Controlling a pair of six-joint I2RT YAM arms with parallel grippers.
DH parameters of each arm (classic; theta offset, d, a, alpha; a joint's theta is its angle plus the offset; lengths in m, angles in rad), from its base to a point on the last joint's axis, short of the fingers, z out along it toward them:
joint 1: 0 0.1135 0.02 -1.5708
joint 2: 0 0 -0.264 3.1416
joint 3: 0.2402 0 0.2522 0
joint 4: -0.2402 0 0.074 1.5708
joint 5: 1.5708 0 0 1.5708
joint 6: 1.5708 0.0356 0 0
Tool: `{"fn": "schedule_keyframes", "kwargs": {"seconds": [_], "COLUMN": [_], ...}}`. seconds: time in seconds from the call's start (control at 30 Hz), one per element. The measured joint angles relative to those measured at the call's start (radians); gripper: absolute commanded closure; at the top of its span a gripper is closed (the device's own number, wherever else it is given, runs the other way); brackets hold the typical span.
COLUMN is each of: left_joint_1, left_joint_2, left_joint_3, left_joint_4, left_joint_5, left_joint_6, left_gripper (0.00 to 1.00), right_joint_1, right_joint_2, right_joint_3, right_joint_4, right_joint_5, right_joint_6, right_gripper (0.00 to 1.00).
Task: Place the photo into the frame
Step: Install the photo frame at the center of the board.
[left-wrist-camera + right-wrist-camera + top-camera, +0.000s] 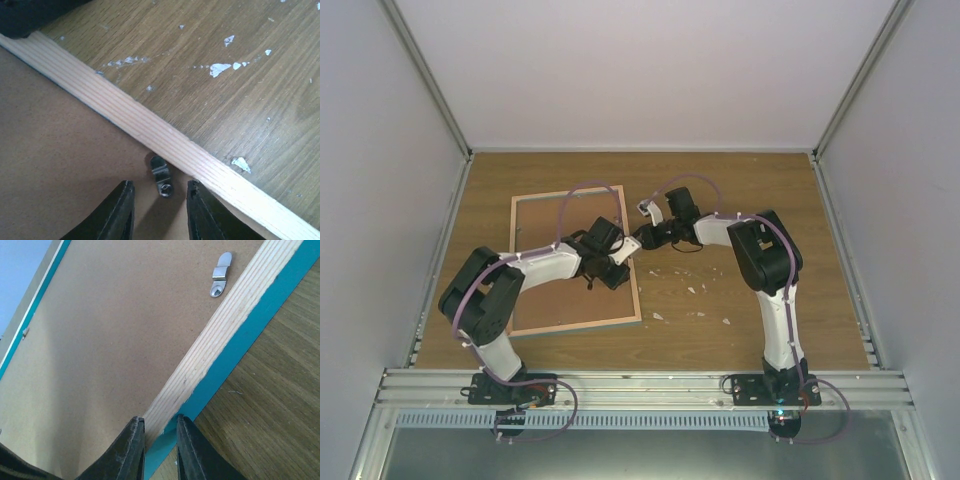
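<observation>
on the table [730, 185], frame [575, 308] back up, right pincer [158, 421] pinching its edge

Wood-grain table [740, 190] — frame [575, 305] resting back-up, white flecks [657, 316] scattered.

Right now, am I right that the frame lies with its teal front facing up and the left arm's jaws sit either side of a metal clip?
Not quite: the frame lies with its brown back facing up, as the top external view shows. The jaws and the metal clip are as you say.
</observation>
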Motion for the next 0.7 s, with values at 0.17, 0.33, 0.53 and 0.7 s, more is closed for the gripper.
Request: {"fn": "schedule_keyframes", "kwargs": {"seconds": [0.17, 0.33, 0.53, 0.7], "left_joint_1": [-0.027, -0.052, -0.059, -0.059], "left_joint_2": [0.002, 0.035, 0.094, 0.106], "left_joint_3": [0.005, 0.046, 0.116, 0.138], "left_joint_4": [-0.002, -0.024, -0.033, -0.045], "left_joint_5": [-0.057, -0.156, -0.253, -0.248], "left_joint_6": [-0.026, -0.090, -0.213, -0.258], "left_gripper": [0.70, 0.83, 0.89, 0.90], "right_joint_1": [-0.002, -0.004, -0.005, -0.005], "right_joint_2": [0.000, 0.000, -0.002, -0.005], "right_joint_3": [-0.003, -0.006, -0.016, -0.023], "right_joint_4": [0.005, 0.010, 0.025, 0.033], "right_joint_5": [-0.007, -0.011, -0.012, -0.011], "right_joint_6": [0.006, 0.013, 0.027, 0.029], "right_gripper": [0.87, 0.92, 0.96, 0.96]}}
